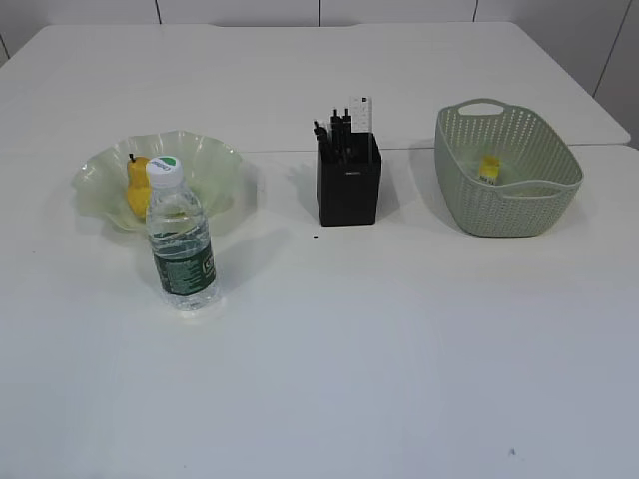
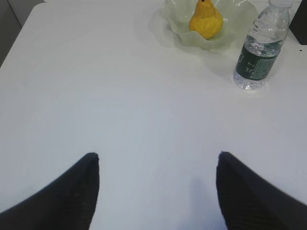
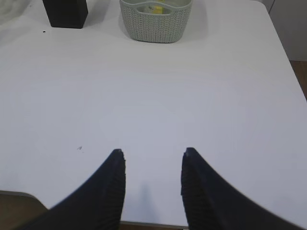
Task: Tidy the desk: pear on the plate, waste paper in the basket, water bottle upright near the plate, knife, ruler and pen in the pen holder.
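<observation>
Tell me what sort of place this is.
Probably a lab or office test bench staged as a desk: a plain white desk holding a pen holder filled with stationery, a basket for waste paper, and a plate with a pear.

Counter (image 1: 399,349) plain white. Pear (image 1: 137,186) yellow, brown stem. Plate (image 1: 215,165) translucent pale green. Water bottle (image 1: 182,239) clear, dark green label, white-green cap. Pen holder (image 1: 348,188) matte black. Basket (image 1: 507,170) sage green, woven pattern; waste paper (image 1: 489,168) yellow-white. Tools black.

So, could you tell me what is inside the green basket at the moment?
The basket holds one small crumpled yellow-and-white waste paper on its floor. The near wall hides part of the floor, so anything lying there cannot be seen.
</observation>
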Controlling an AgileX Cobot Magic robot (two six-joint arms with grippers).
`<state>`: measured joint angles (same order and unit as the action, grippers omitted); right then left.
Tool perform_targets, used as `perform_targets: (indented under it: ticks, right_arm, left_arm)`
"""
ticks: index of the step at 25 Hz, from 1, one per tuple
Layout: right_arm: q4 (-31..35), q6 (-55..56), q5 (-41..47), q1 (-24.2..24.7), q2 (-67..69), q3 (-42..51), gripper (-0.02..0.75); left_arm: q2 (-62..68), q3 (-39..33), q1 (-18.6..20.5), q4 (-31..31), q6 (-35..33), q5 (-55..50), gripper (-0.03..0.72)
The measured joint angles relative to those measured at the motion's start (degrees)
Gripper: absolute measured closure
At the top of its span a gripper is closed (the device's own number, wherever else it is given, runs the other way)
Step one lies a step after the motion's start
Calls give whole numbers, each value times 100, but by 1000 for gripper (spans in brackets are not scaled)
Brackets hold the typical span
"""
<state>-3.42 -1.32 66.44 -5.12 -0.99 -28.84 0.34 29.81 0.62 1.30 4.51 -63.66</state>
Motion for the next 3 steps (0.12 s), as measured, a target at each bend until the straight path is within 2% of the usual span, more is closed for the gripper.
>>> perform_targets:
  ticks: [3]
  right_arm:
    - [0, 0, -4, 0, 0, 0, 443]
  left_arm:
    - [0, 0, 0, 0, 0, 0, 142]
